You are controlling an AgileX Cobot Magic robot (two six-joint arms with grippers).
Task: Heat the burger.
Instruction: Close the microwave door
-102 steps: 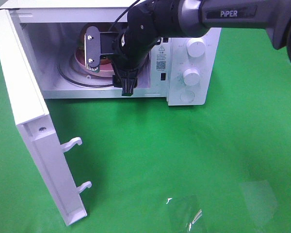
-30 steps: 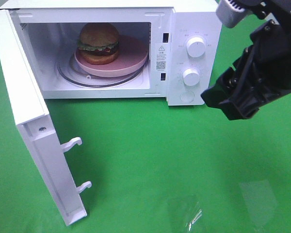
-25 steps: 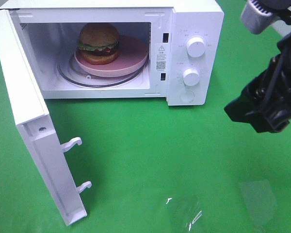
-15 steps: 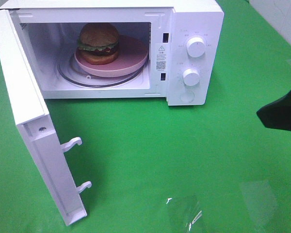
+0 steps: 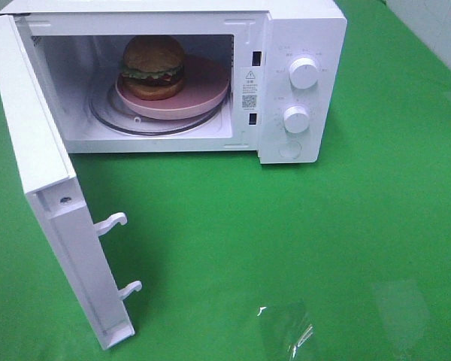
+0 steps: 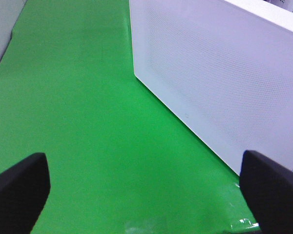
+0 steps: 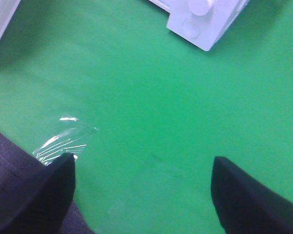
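The burger (image 5: 152,66) is seen inside the open microwave (image 5: 301,30), at about 11 o'clock in the exterior high view. It is set on a pink plate (image 5: 210,89), toward the plate's 9 o'clock side, and the plate is carried by the glass turntable (image 5: 109,120).

The burger is judged to be light and soft. Its domed bun would be dented by a firm pinch, and its stacked layers could be slid apart if it were squeezed from the sides. If it had to be shifted, the stiff plate would be the better hold. The bare rim at 3 to 4 o'clock is left free for this, though its smooth surface may prove slippery.

No further hold on the burger appears to be needed. The door (image 5: 45,188) is swung wide at 9 o'clock of the cavity, and two knobs (image 5: 304,74) are mounted at 3 o'clock of it.

The left fingers (image 6: 19,187) are spread wide and nothing is held between them. The door's perforated outer face is seen just ahead. The right fingers (image 7: 244,195) are likewise parted and empty above the green table (image 5: 301,241). Neither arm is shown in the exterior high view.
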